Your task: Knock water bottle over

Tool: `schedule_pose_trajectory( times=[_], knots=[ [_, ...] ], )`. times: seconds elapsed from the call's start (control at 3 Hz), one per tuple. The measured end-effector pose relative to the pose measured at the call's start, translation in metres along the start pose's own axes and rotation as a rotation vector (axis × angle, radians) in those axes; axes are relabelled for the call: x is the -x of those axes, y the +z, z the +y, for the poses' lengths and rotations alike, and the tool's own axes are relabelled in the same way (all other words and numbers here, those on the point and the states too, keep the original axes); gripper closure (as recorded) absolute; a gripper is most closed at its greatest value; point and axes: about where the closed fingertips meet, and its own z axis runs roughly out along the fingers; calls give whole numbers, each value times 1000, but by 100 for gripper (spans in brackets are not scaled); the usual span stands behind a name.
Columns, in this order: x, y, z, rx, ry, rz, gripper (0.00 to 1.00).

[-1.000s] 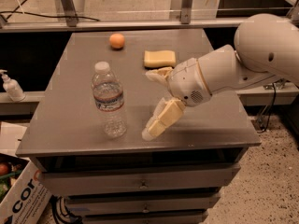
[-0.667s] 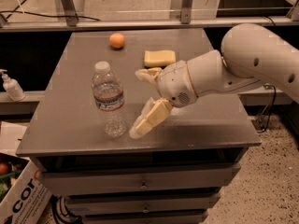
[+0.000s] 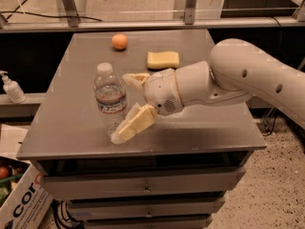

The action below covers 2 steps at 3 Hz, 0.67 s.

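Observation:
The water bottle stands upright on the grey table, left of centre. It is clear ribbed plastic with a white cap and a red-white-blue label band. My gripper is open just to the bottle's right. One cream finger reaches toward the bottle's upper part and the other lies low by its base. The near finger looks to touch or nearly touch the bottle's lower side. Nothing is held.
A yellow sponge and an orange lie at the back of the table. A white pump dispenser stands on a shelf to the left. A cardboard box sits on the floor at lower left.
My arm and gripper have moved left across the table, closing in on the bottle. The bottle still stands upright in the same place.

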Motion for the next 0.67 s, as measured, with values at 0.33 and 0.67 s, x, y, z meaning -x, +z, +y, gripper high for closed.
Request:
schedule_pose_trajectory(
  times=[0.33,0.67],
  knots=[
    [6,11,10,8,15,-36,17],
    [9,13,14,1,36,-50,41]
  ],
)
